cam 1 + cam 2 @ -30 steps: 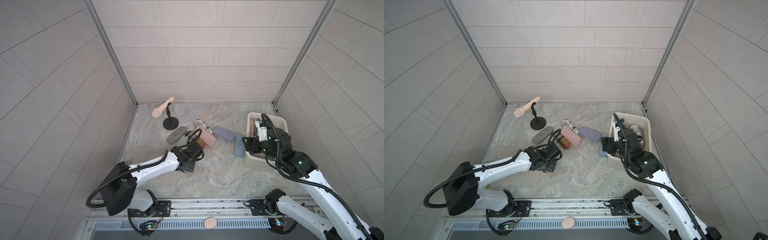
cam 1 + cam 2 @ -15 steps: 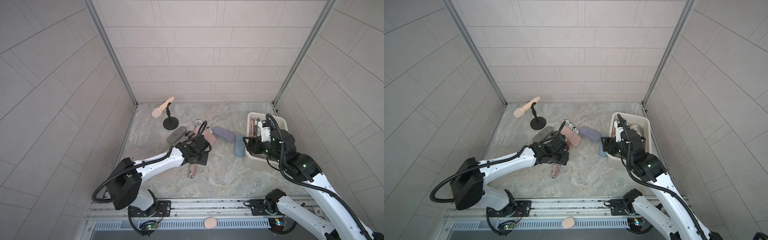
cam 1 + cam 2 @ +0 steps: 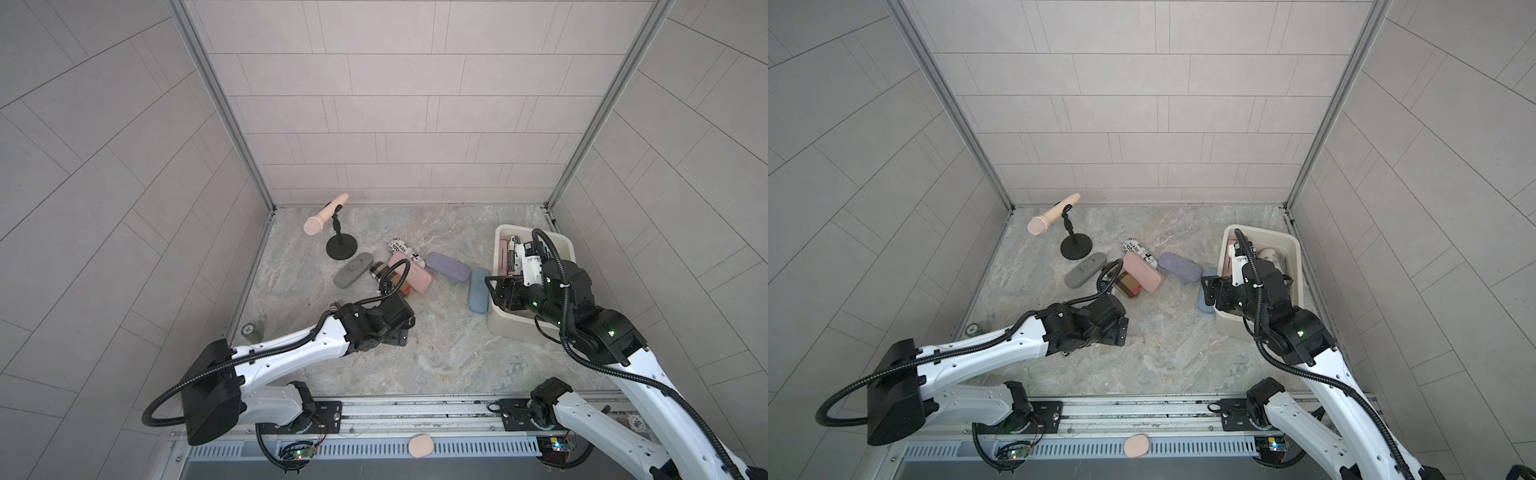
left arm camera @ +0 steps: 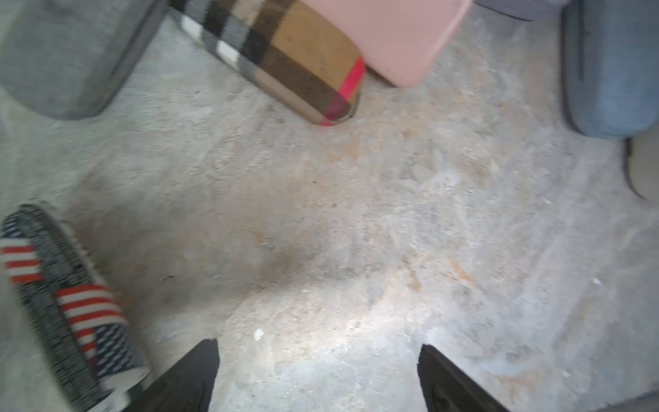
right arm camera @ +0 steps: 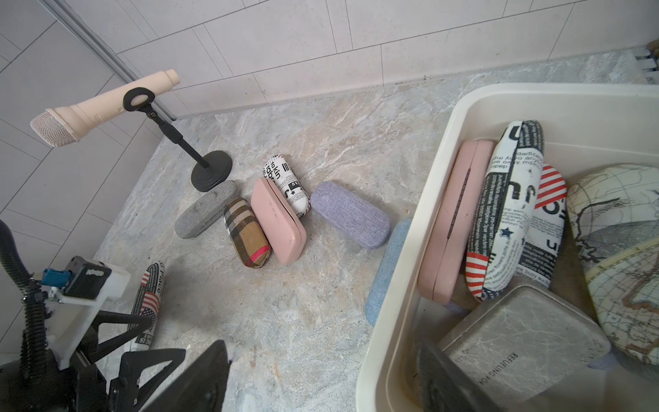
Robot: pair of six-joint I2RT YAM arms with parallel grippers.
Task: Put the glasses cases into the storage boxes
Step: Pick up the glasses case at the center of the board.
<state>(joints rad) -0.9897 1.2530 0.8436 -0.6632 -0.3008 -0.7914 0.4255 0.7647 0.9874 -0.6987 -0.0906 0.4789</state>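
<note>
My left gripper (image 4: 319,345) and right gripper (image 5: 322,346) gape empty; some cases (image 5: 513,214) fill the three-o'clock tub (image 3: 509,330), seven lie outside.

The left arm (image 3: 291,351) and the right arm (image 3: 654,361) have white shells with small screw holes and black joints. A black ribbed cable (image 3: 166,401) runs along each. Green lights (image 3: 611,332) shine on the right one. The left pincer (image 4: 317,356) and the right pincer (image 5: 322,346) are black.
</note>
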